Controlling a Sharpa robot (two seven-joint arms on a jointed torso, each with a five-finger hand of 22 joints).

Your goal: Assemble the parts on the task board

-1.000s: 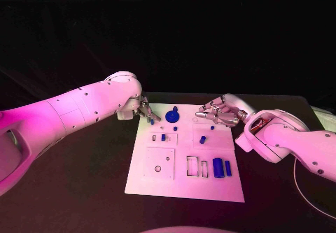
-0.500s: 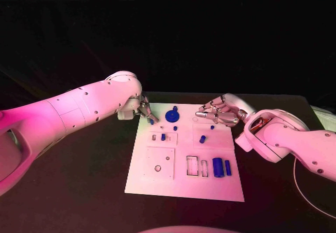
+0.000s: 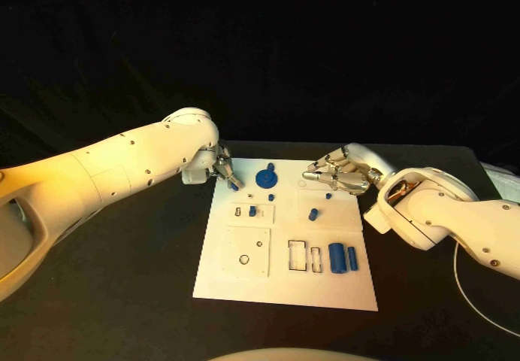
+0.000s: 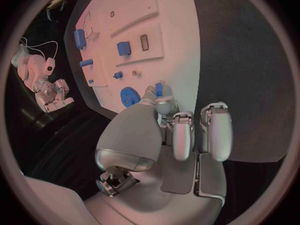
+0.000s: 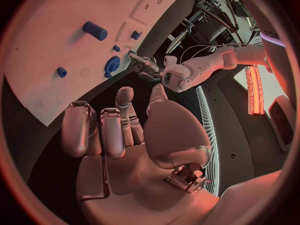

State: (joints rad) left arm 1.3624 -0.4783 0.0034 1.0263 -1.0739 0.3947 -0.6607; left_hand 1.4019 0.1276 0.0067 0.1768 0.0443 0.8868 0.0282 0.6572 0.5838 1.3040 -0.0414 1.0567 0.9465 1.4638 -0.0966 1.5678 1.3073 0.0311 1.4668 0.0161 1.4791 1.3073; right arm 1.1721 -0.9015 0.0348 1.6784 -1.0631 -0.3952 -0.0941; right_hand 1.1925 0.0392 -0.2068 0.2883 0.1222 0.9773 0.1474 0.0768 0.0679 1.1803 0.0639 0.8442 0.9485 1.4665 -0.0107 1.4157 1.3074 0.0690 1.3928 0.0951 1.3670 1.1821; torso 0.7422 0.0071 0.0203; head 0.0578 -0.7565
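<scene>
1. I am holding a small blue part between the fingertips of my left hand — the pinch shows in the left wrist view. In the head view that hand is hovering at the upper left corner of the task board, left of centre in the frame.

2. My right hand is hanging over the board's upper right corner with its fingers curled inward. I am carrying nothing in it, as far as the right wrist view shows.

3. Moving outward, the blue gear is sitting on the board's top edge, between my two hands and just beside the left fingertips.

4. Below it, a few small blue pegs are standing in the board's upper half. Whether each is fully seated I cannot tell.

5. In the lower right of the board, a blue cylinder and a thinner blue bar are lying side by side.

6. Just left of them, two rectangular slots are showing open, and the square plate on the lower left has an open round hole.

7. I am judging the task as partly done — the pinched part is not yet placed, and the open slots and hole suggest more pieces remain to be fitted.
</scene>
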